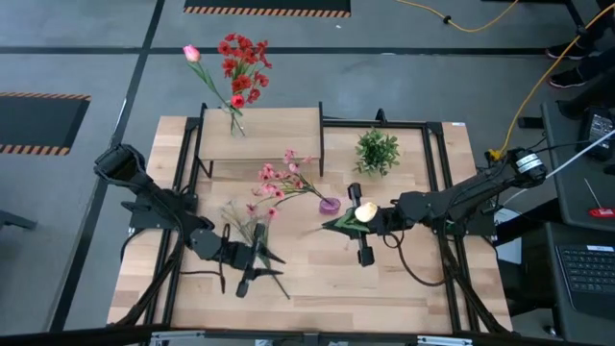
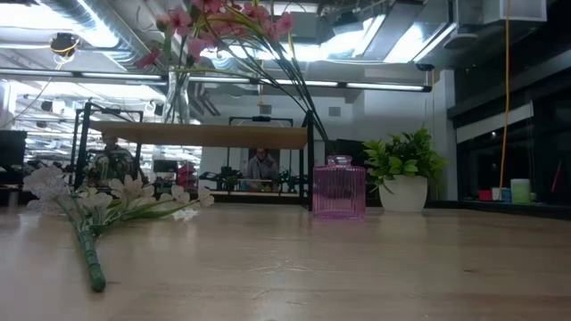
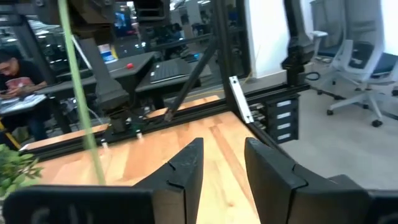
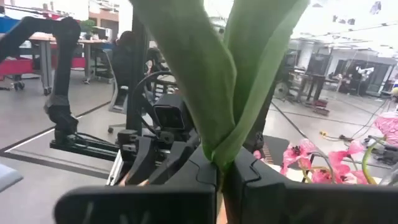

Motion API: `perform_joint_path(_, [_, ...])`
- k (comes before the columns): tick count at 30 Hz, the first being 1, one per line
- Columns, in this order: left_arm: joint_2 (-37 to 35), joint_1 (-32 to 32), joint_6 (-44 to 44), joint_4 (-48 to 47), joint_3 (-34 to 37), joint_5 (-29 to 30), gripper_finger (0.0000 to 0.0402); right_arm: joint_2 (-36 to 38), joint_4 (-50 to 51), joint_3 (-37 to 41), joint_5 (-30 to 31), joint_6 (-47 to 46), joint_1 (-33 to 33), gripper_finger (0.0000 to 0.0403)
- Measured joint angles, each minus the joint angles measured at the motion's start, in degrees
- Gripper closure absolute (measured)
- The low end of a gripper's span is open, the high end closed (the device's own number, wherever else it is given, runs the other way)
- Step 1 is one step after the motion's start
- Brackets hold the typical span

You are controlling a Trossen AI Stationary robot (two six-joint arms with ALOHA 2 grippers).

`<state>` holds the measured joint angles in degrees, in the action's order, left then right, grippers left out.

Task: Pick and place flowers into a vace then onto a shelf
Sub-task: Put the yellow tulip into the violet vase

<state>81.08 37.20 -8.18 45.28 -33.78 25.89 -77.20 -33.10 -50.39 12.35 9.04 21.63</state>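
Note:
My right gripper [image 1: 357,219] is shut on a cream tulip [image 1: 365,211] with broad green leaves [image 4: 211,74], held over the table's middle right. Its stem [image 3: 79,99] hangs down below the grip. My left gripper [image 1: 269,264] stands open near the table's front, with nothing between its fingers [image 3: 186,165]. Just beyond it, pale sprigs [image 2: 98,214] lie flat on the table. A purple vase [image 2: 339,189] holds pink blossoms [image 1: 279,183]. On the shelf [image 1: 259,135] stands a glass vase [image 2: 176,94] with red flowers [image 1: 242,62] and a pink tulip [image 1: 191,54]. My right gripper pinches the tulip between its two fingers where the leaves join the stem [image 4: 219,163]. The fingers come in level from the table's right side and lie across the stem. The tulip stands upright and clear of the table, with its leaves rising above the fingers.
A bushy green plant [image 1: 377,151] in a white pot [image 2: 403,192] stands at the back right. Black frame rails [image 1: 437,173] run along the table's sides. Bare wood [image 1: 327,288] lies at the front centre. A person [image 2: 260,165] sits in the room behind.

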Motion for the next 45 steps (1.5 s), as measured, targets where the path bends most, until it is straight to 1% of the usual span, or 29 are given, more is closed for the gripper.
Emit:
perform_joint_path(4, [-0.3,1.5,0.3,0.0,0.0,1.0,0.0297,1.3,2.1,0.0,0.2,0.0,0.4,0.0402])
perform_joint_path(6, [-0.3,2.0,1.7,-0.1,0.0,1.8,0.0298,1.8,3.9,0.0,1.6,-0.3,0.4,0.0402])
perform_joint_path(9, [-0.5,2.7,6.4,-1.0,0.0,2.1,0.0299,2.5,8.8,0.0,4.8,-2.2,0.4,0.0402])
perform_joint_path(13, [-0.5,4.8,14.5,-7.6,0.0,2.0,0.0297,3.0,15.1,0.0,11.9,-4.7,0.4,0.0402])
perform_joint_path(17, [-0.5,6.7,15.9,-12.8,0.0,3.2,0.0300,3.1,15.9,0.0,15.8,-5.0,0.4,0.0402])
perform_joint_path(22, [-0.5,7.3,16.0,-12.5,0.0,6.1,0.0304,3.1,17.8,0.0,19.6,-6.2,-0.2,0.0402])
perform_joint_path(27, [-0.5,7.2,16.0,-12.5,0.0,6.5,0.0304,3.1,22.1,0.0,20.3,-7.8,-1.9,0.0402])
perform_joint_path(35, [-0.5,7.2,16.0,-12.5,0.0,6.5,0.0304,3.2,23.7,0.0,20.2,-7.5,-4.7,0.0403])
perform_joint_path(45, [-0.5,7.2,16.0,-12.5,0.0,6.5,0.0304,5.2,29.0,0.0,20.2,-10.3,-5.4,0.0403])
